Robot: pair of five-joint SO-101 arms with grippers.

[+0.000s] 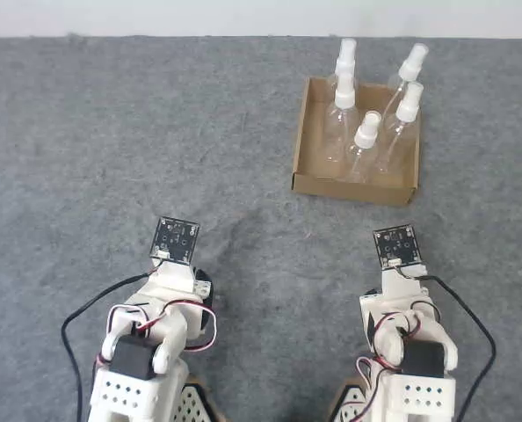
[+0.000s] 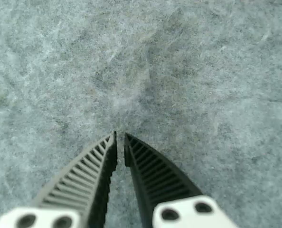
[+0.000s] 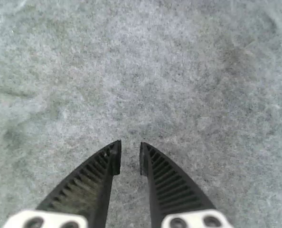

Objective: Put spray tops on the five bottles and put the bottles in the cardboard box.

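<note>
All five bottles (image 1: 359, 160) stand w/ spray tops (image 1: 345, 91) on, inside the cardboard box (image 1: 353, 187), approx 1 o'clock on the surface (image 1: 112, 132). Left fingers (image 2: 91, 171), 7 o'clock: closed to a sliver, holding nothing. Right fingers (image 3: 169, 183), 5 o'clock: nearly closed, slim gap, empty too. Bottles prob. light, thin clear plastic, slippery and tippy. Best gripped at the neck, under the top.

Table (image 1: 112, 123) covered with grey felt (image 2: 202, 71), fuzzy and mottled, faint creases near middle. Cardboard box (image 1: 353, 187) sits directly on felt in far right part, open side up, slightly skewed to table's far edge. Two arm bases (image 1: 142, 387) stand on felt at near edge, side by side, well apart from box.
</note>
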